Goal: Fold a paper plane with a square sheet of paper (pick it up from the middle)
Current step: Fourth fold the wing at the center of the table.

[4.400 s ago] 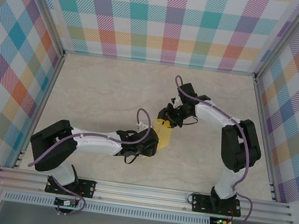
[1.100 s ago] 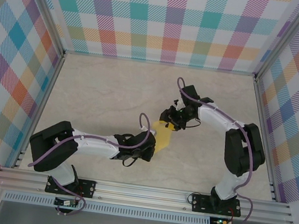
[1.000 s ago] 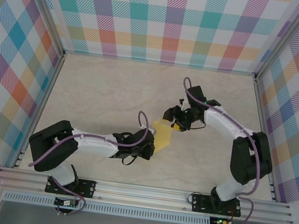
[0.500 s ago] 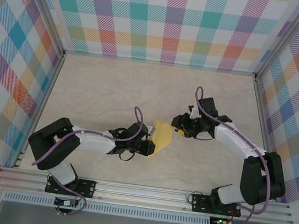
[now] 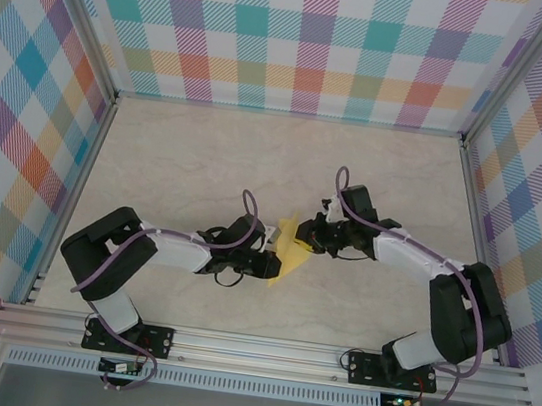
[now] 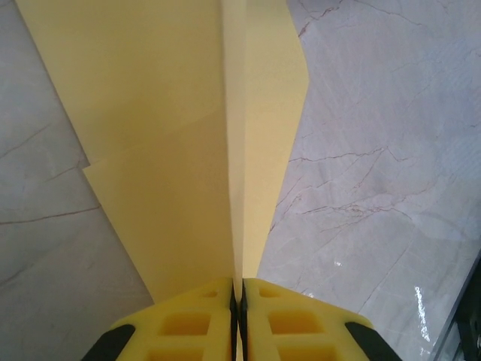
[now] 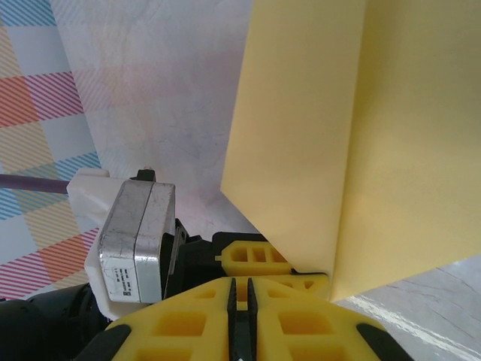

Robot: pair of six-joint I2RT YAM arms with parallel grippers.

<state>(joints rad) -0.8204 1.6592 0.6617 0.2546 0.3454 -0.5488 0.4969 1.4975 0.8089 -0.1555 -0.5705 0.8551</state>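
Left gripper: remains clamped flat on the near end of the folded yellow paper, pads pressed together with only the sheet's thickness between them; unchanged over the last second
Right gripper: has swung back in from just off the sheet's right side and narrowed from wide to a thin slit; now sits at the paper's far upper edge, facing the left gripper
Right grip: shows the left gripper's yellow finger through the slit, read as no paper caught there; judged likely, not certain
Paper position: appears lifted off the marble-pattern table, between the two arms near the middle of the work area; reaches from one gripper to the other
Paper form: carries a centre crease running away from the left pads, with layered flaps on either side; looks narrower from above than half a second ago, so judged turned more on edge
Meaning for task: leaves the sheet under the left gripper's control alone, not yet two-handed as a further crease requires
Stage: judged mid-fold; not yet a narrow pointed dart
Next move: calls for a steady press or draw along the crease, both ends kept in line
Risk: thin stock, liable to buckle or tear if the arms pull apart or twist against each other
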